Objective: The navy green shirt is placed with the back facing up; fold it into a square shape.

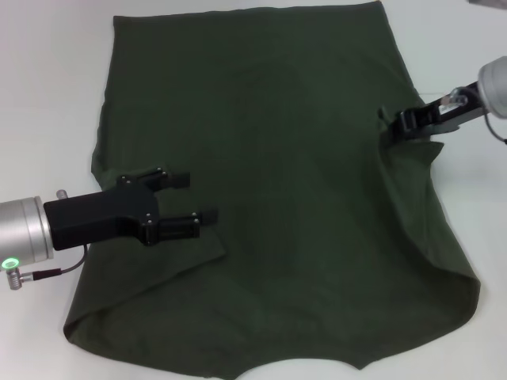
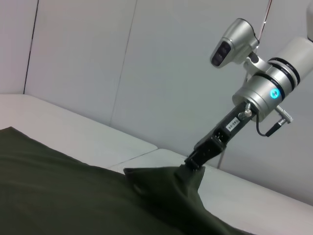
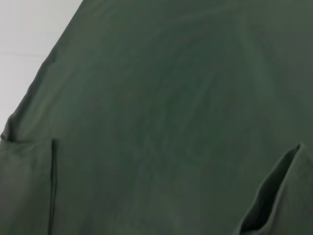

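The navy green shirt (image 1: pixel 285 158) lies spread on the white table, plain side up, and it fills the right wrist view (image 3: pixel 161 112). My right gripper (image 1: pixel 390 127) is shut on the shirt's right edge. In the left wrist view this right gripper (image 2: pixel 191 164) pulls the cloth up into a small peak (image 2: pixel 166 183). My left gripper (image 1: pixel 202 198) hovers open over the shirt's left side, just above the left sleeve (image 1: pixel 158 261), with nothing between its fingers.
The white table (image 1: pixel 47 95) shows on both sides of the shirt. The shirt's neckline reaches the near edge of the head view. A grey wall (image 2: pixel 122 73) stands behind the table.
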